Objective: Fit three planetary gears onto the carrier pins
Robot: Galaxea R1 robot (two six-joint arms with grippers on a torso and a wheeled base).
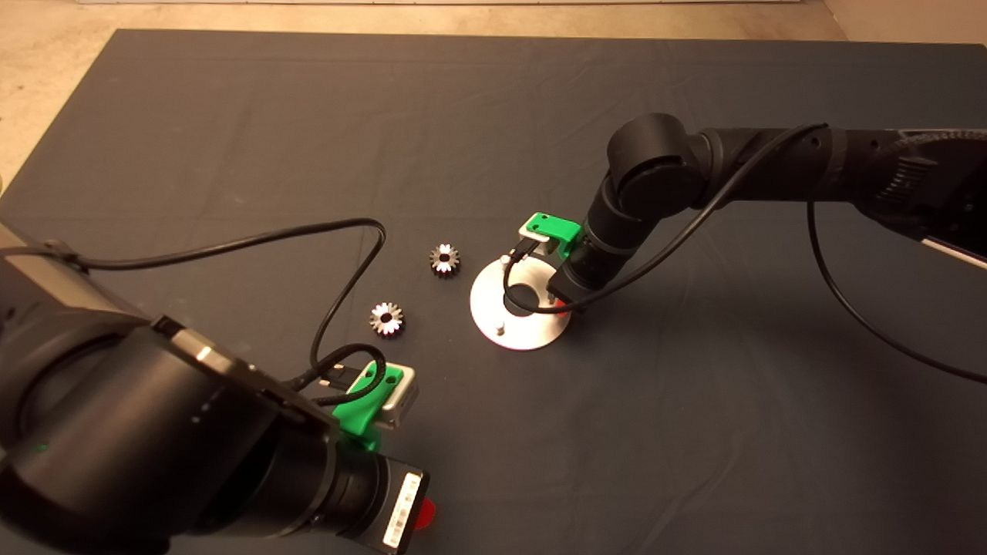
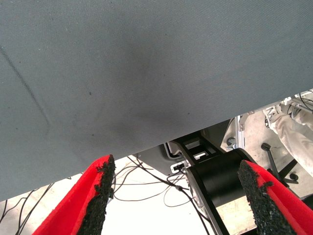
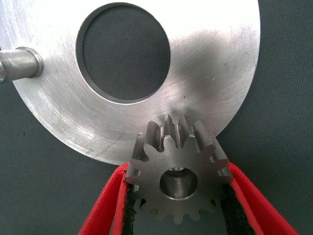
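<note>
- Right wrist view: one planetary gear sits clamped between the right claw pads, its toothed sides touching both red fingers, bore facing the camera.
- This gear hangs over the edge of the silver disc; something metallic glints inside its bore, but whether that is a pin I cannot tell.
- One carrier pin stands bare on the disc's far side.
- Head view: two more gears lie flat on the dark mat near the worktop's middle, beside the disc, apart from it.
- Left claw hovers near the worktop's front edge, fingers spread wide, gripping nothing.
</note>
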